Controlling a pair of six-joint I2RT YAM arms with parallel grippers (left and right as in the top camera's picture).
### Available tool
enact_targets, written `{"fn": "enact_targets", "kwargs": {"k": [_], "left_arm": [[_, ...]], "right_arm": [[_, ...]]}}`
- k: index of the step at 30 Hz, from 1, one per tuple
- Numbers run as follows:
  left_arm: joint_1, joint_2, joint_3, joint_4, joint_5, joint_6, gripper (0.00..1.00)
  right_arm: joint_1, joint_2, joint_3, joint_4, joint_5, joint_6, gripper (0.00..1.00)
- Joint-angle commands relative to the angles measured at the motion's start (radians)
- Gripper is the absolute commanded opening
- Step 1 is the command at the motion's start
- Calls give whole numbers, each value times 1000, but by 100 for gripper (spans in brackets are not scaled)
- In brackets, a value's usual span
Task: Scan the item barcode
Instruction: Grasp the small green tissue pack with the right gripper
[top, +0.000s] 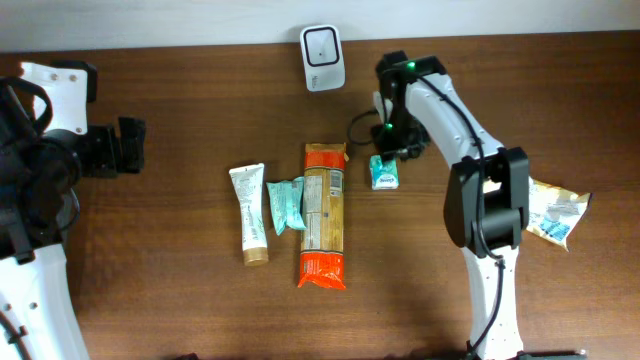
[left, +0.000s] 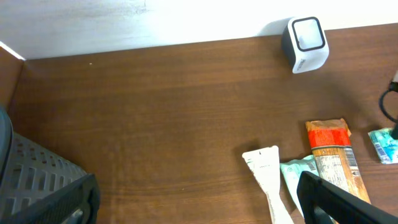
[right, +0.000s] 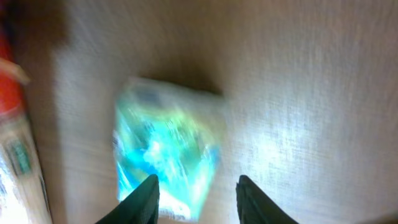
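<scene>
1. Small teal packet (top: 384, 173): the task's item. It lies flat on the worktop (top: 180, 300), right of the top end of the long package and below and to the right of the scanner. In the right wrist view it is blurred, and no print on it can be read.
2. Barcode scanner (top: 323, 45): a white unit with a dark window, standing at the rear edge of the worktop, well apart from the packet.
3. Right gripper (top: 388, 140): it hangs just above the teal packet. The jaws are partly open and closing. One finger (right: 140, 199) overlaps the packet's lower edge in the wrist view, and the other stands over bare wood.
4. Left gripper (top: 128, 147): at the left side of the worktop, well apart from all the goods. The jaws are spread wide and grasp nothing.
5. Long package (top: 324, 215): orange at both ends, lying lengthwise at the centre of the worktop.
6. Teal pouch (top: 287, 203): touching the long package's left side.
7. White tube (top: 250, 213): just left of the pouch, with its cap towards the front edge.
8. Crinkled packet (top: 555, 212): at the right, partly behind the right arm.
</scene>
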Motion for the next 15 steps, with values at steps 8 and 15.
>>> {"fn": "enact_targets", "kwargs": {"k": [8, 15], "left_arm": [[3, -6, 8, -2, 11, 16, 99], [3, -6, 8, -2, 11, 16, 99]], "right_arm": [[-60, 1, -187, 40, -171, 19, 28], [-95, -27, -187, 143, -293, -86, 4]]}}
